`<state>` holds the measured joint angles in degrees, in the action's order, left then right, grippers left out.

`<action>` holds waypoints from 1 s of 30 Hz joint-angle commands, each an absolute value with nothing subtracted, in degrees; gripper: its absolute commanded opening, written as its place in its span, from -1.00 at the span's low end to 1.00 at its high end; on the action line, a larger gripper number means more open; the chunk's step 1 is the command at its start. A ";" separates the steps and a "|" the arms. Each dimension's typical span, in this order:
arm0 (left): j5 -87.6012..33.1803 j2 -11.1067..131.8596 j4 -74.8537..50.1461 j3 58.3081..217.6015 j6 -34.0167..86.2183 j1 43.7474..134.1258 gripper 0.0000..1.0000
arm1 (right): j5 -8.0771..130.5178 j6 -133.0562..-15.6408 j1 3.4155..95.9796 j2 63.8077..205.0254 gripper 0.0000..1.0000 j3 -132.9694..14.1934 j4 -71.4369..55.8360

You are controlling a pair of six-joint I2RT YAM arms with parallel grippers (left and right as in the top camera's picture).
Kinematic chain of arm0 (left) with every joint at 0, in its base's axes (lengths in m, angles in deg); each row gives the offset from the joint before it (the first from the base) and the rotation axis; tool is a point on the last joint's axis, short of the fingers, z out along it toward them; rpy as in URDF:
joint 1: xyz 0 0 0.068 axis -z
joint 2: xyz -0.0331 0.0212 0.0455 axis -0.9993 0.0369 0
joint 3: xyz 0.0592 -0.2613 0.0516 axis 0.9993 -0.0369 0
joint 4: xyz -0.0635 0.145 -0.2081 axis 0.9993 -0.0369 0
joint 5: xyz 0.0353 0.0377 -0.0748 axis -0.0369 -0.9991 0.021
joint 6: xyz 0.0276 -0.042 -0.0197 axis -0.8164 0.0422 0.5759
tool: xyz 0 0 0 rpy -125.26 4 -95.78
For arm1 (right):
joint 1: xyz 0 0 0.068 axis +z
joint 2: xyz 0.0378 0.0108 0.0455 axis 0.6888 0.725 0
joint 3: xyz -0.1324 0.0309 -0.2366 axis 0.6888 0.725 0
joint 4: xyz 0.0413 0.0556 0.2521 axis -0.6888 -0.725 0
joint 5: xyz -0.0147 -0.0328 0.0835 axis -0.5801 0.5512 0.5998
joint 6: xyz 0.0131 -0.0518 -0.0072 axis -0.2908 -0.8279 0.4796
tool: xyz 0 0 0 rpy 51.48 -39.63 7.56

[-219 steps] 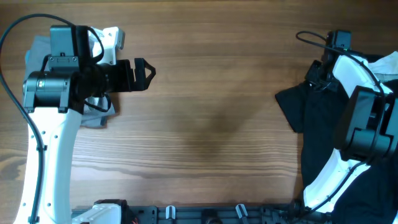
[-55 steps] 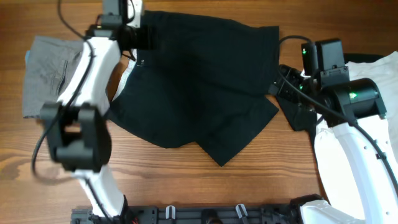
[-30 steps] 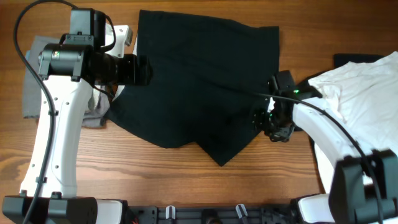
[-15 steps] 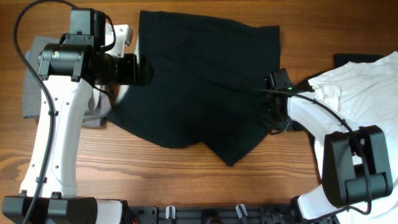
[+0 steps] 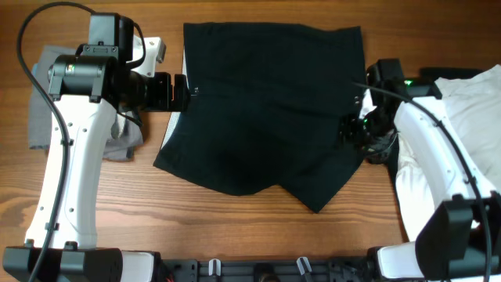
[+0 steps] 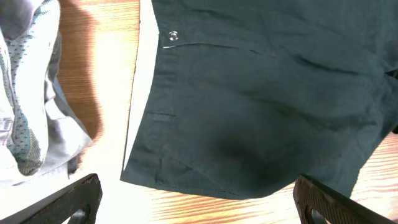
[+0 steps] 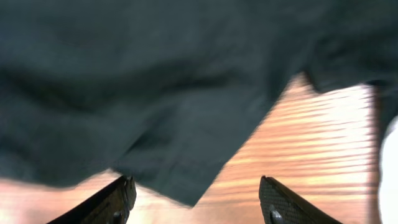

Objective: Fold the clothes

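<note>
- From overhead, the black shorts (image 5: 266, 110) are seen spread flat on the wooden table (image 5: 235, 235), waistband towards the left and one leg corner pointing to the near edge.
- The left claw (image 5: 178, 92) is held at the shorts' left edge, over the waistband, with its fingers apart.
- The right claw (image 5: 354, 135) is placed at the shorts' right edge; from this view it cannot be told whether it is apart or together.
- A grey garment (image 5: 47, 102) is piled left of the shorts, under the left arm, and a white garment (image 5: 470, 94) is heaped right of them.
- In the left wrist view, the shorts (image 6: 261, 93) are shown filling most of the frame, with a metal button (image 6: 173, 36) near their upper left corner and the grey garment (image 6: 31, 93) to their left.
- The left claw (image 6: 199, 202) is seen spread wide, its fingertips (image 6: 74, 199) at the bottom corners.
- In the right wrist view, which is blurred, the shorts (image 7: 155, 81) are seen over the table (image 7: 323, 137), and the right claw (image 7: 196, 199) is spread apart below their hem.
</note>
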<state>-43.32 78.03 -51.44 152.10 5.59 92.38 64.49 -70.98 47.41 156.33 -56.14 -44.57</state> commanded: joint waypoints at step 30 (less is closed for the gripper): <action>-44.02 85.85 -52.52 151.81 6.64 92.27 1.00 | 66.02 -46.68 63.43 138.06 -0.91 -16.10 -18.56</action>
<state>-44.67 85.48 -51.64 152.07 5.83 92.38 71.22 -49.85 63.26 138.86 -14.22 -14.48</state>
